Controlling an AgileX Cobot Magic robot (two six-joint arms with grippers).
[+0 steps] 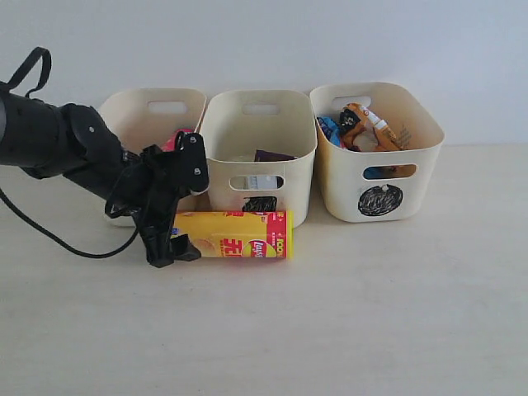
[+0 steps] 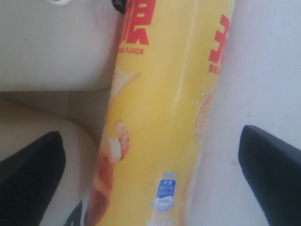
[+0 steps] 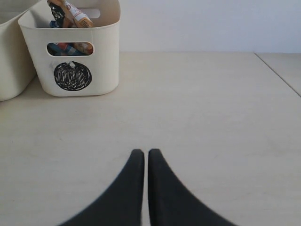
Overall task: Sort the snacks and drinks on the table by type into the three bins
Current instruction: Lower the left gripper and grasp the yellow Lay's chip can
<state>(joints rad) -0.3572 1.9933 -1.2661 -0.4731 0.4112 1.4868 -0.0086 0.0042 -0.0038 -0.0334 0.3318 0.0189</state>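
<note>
The left gripper (image 2: 150, 176) is held wide apart, its fingers set either side of the yellow chip tube (image 1: 235, 235), which is laid flat on the table (image 1: 371, 313) before the left bin (image 1: 136, 103) and middle bin (image 1: 260, 132). The right gripper (image 3: 144, 155) is pressed shut. Bags (image 1: 363, 124) are seen in the circle bin (image 1: 342, 177) and a dark carton (image 1: 272, 155) in the middle one (something pink shows in the left). Only this tube appears unsorted.

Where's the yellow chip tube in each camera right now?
Exterior: the yellow tube lies on its side before the middle bin.
Left wrist: it fills the centre, inside the open left gripper.
Right wrist: not in view.
Shared landmark: circle-marked bin, exterior and right wrist.
</note>
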